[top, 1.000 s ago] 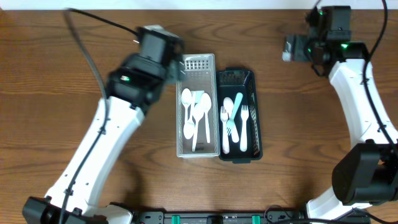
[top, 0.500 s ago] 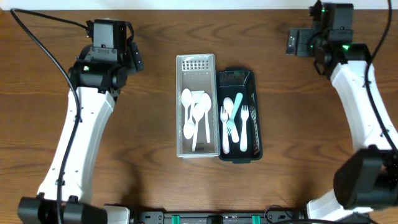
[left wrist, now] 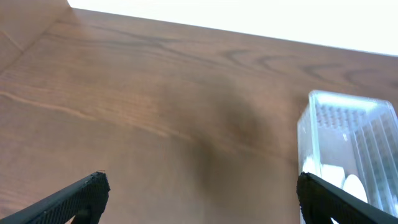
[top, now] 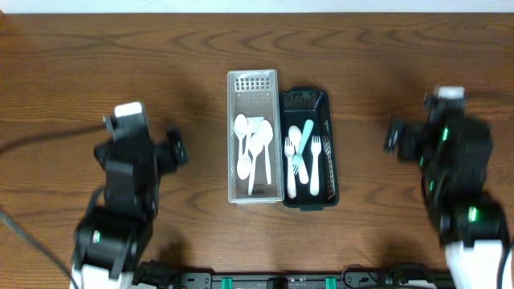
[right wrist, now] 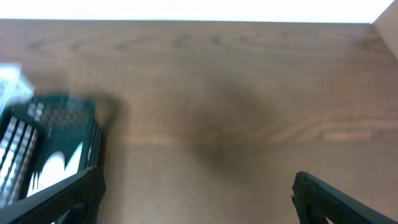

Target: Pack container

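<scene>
1. Brown wood-grain table: fills the overhead view. Both containers sit at its centre.

2. Left black-and-white arm: stands at 8 o'clock from the containers, well apart from them, and is blurred in the overhead view.

3. Right black-and-white arm: stands at 4 o'clock from the containers, also well apart and blurred.

4. Clear rectangular plastic bin: long axis runs 12 to 6 o'clock. It also shows at 4 o'clock in the left wrist view.

5. Dark green rectangular plastic bin: lies on the 3 o'clock side of the clear bin, parallel to it. The long walls appear to touch. It also shows at 8 o'clock in the right wrist view, blurred.

6. Left gripper: jaws spread wide with nothing between them. The black fingers hang over bare wood, and the clear bin is just beyond the finger at 4 o'clock.

7. Right gripper: jaws spread wide and empty over bare wood.

8. White plastic spoons: several are piled in the clear bin, bowls towards 12 o'clock.

9. White plastic forks: these lie in the dark green bin, tines towards 12 o'clock.

10. Pale teal plastic utensil: lies between the forks in the same bin. Its type cannot be told.
</scene>
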Tool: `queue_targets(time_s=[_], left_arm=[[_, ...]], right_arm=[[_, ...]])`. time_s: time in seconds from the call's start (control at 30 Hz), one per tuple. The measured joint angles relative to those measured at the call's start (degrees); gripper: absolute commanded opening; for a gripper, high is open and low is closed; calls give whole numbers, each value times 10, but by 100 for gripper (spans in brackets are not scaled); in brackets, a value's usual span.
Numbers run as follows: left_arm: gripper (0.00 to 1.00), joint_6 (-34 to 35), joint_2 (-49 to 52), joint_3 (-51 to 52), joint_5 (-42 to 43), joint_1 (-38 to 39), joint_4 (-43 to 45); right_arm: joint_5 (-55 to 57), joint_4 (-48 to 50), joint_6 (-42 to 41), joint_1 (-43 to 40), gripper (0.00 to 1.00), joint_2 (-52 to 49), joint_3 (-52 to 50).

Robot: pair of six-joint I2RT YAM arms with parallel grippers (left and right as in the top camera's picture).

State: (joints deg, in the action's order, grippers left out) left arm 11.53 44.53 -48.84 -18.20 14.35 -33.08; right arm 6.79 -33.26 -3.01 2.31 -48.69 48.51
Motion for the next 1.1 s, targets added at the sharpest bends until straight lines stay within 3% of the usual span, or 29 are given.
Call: queue_targets(time_s=[0.2, 0.37, 0.7, 1.1], left_arm=[[98, 0, -153, 78, -1, 11, -50], [98, 0, -199, 83, 0, 11, -85], [98, 0, -199, 84, 0, 11, -138], [98, 0, -199, 84, 0, 11, -144]], right_arm=[[19, -78, 0, 30, 99, 249, -116], [24, -158, 0, 30, 99, 355, -139], [25, -275, 0, 30, 99, 376, -142], [25, -278, 0, 30, 99, 376, -143]])
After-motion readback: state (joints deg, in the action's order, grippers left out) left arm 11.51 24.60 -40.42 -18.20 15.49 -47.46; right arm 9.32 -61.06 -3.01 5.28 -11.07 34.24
